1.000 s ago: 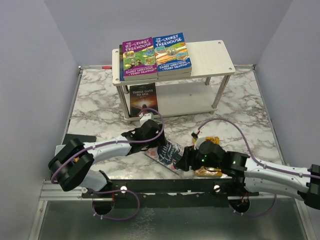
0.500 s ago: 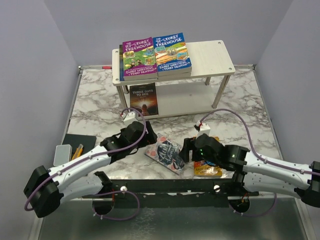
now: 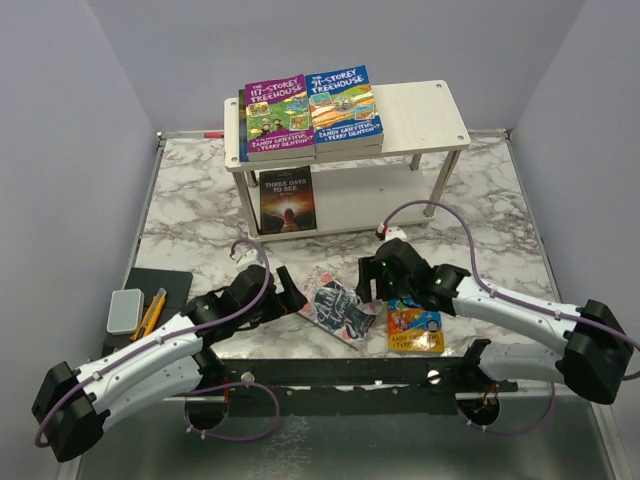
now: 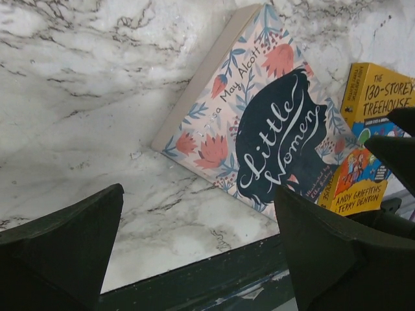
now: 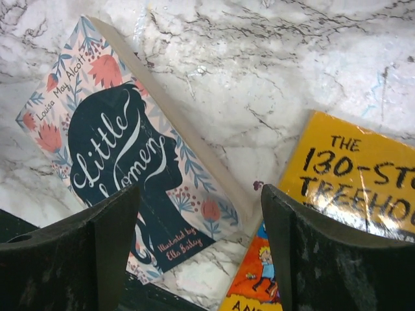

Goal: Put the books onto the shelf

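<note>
A pink floral book (image 3: pixel 338 303) lies flat near the table's front edge, also visible in the left wrist view (image 4: pixel 259 123) and right wrist view (image 5: pixel 123 149). Its right corner rests beside an orange Treehouse book (image 3: pixel 415 328) (image 4: pixel 369 142) (image 5: pixel 343 188). My left gripper (image 3: pixel 296 296) (image 4: pixel 198 194) is open and empty, just left of the floral book. My right gripper (image 3: pixel 373 287) (image 5: pixel 201 191) hovers open above the gap between the two books. On the white shelf (image 3: pixel 420 110) lie a purple book (image 3: pixel 277 118) and a blue book (image 3: pixel 343 105). A dark brown book (image 3: pixel 287 200) is on the lower tier.
A grey case (image 3: pixel 126 310) and a yellow tool (image 3: pixel 150 310) sit on a dark mat (image 3: pixel 165 283) at the near left. The black front rail (image 3: pixel 330 370) runs just below the two loose books. The shelf's legs (image 3: pixel 435 195) stand behind my right arm.
My left arm drew back to the near left, away from the floral book. My right gripper opened wider and moved back, uncovering the orange book. The floral book now lies flat.
</note>
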`<state>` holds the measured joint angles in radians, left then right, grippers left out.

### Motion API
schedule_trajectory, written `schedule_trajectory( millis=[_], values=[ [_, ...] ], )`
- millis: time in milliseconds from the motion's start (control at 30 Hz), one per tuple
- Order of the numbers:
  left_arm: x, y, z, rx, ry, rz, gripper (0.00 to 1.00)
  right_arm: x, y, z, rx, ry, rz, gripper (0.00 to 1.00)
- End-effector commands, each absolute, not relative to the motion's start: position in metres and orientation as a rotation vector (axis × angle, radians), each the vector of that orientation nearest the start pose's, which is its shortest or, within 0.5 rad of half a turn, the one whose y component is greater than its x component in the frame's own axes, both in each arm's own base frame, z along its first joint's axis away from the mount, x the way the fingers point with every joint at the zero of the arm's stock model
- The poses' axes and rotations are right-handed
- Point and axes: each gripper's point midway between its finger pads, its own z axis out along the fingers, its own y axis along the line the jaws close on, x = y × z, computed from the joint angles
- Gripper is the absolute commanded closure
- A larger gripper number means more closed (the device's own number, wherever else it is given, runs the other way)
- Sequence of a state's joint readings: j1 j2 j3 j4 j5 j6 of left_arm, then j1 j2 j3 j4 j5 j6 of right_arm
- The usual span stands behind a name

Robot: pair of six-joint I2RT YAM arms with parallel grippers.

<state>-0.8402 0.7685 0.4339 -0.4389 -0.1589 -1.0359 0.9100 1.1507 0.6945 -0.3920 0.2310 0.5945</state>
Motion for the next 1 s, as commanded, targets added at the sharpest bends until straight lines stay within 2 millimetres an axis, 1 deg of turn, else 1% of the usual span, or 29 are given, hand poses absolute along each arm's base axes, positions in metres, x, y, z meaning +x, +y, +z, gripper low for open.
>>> schedule_trajectory(
  millis=[0, 133, 200, 300, 400, 500, 667, 767, 967],
  values=[
    [0.139, -0.198, 0.071, -0.314, 2.517, -0.809, 0.01, 0.209, 0.245, 0.087, -0.357, 2.423, 0.568, 0.21],
    [0.136, -0.207, 0.072, -0.308, 2.513, -0.890, 0.01, 0.215, 0.251, 0.076, -0.369, 2.456, 0.623, 0.20],
    [0.137, -0.209, 0.071, -0.306, 2.511, -0.900, 0.01, 0.217, 0.253, 0.072, -0.370, 2.466, 0.645, 0.20],
    [0.129, -0.221, 0.069, -0.292, 2.546, -0.979, 0.01, 0.219, 0.259, 0.067, -0.388, 2.475, 0.707, 0.20],
    [0.128, -0.229, 0.065, -0.305, 2.549, -1.039, 0.01, 0.214, 0.267, 0.063, -0.427, 2.488, 0.773, 0.20],
    [0.129, -0.233, 0.059, -0.301, 2.556, -1.041, 0.01, 0.209, 0.271, 0.056, -0.449, 2.504, 0.814, 0.20],
    [0.132, -0.241, 0.054, -0.293, 2.565, -1.054, 0.01, 0.200, 0.268, 0.040, -0.459, 2.560, 0.820, 0.24],
    [0.136, -0.246, 0.053, -0.286, 2.560, -1.055, 0.01, 0.194, 0.264, 0.030, -0.442, 2.593, 0.814, 0.29],
    [0.149, -0.258, 0.043, -0.253, 2.574, -1.019, 0.01, 0.176, 0.260, 0.020, -0.400, 2.623, 0.883, 0.35]
  ],
)
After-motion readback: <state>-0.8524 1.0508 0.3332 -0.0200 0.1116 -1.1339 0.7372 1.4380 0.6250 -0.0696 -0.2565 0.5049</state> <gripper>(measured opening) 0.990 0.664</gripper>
